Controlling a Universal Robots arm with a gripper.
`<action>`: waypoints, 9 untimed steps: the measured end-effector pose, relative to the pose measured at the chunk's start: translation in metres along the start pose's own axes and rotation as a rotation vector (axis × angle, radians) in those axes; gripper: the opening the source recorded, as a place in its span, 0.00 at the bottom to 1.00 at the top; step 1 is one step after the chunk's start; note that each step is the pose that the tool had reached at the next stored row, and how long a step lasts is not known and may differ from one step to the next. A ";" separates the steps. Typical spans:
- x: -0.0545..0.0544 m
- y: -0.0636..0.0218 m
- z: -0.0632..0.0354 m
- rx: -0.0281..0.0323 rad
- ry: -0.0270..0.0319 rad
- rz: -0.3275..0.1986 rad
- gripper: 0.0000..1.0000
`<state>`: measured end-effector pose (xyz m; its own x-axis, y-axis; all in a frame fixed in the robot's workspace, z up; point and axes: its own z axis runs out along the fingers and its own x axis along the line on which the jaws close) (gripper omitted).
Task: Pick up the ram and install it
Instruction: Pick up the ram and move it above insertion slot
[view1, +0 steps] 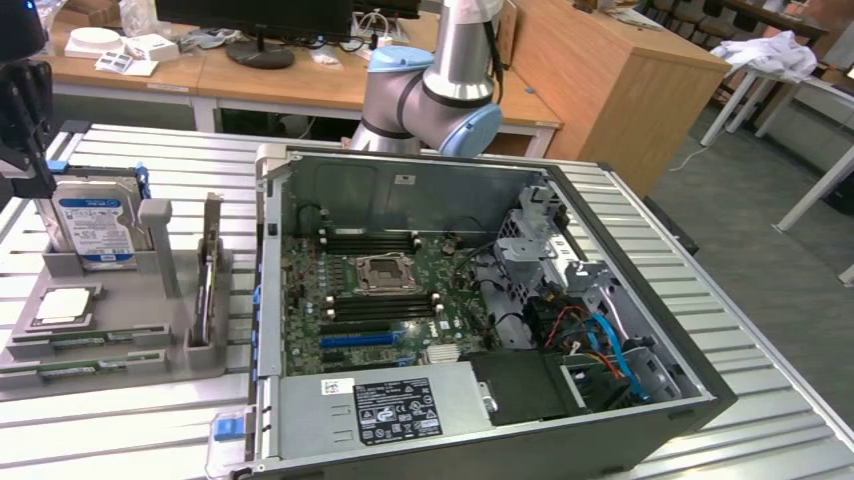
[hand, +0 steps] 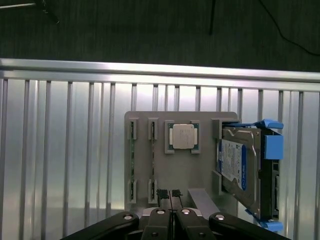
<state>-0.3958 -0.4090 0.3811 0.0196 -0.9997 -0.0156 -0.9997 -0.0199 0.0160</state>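
Gripper (hand: 169, 194), fingertips pressed together on nothing, poised above one edge of the grey holder (hand: 205, 170). If it were lowered like this, the closed tips would likely come down beside the ram rather than straddle it. The ram (hand: 132, 160) stands on edge in a holder slot, apart from the tips and offset to one side, on the far side of the processor (hand: 181, 136) from the hard drive (hand: 235, 167).
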 end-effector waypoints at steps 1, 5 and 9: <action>0.000 0.0000 0.0000 0.0000 0.0000 0.000 0.11; 0.000 0.0000 0.0000 0.0000 0.0000 0.000 0.24; 0.000 0.0000 0.0000 0.0000 0.0000 0.000 0.24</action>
<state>-0.3958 -0.4090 0.3811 0.0196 -0.9997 -0.0156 -0.9997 -0.0199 0.0160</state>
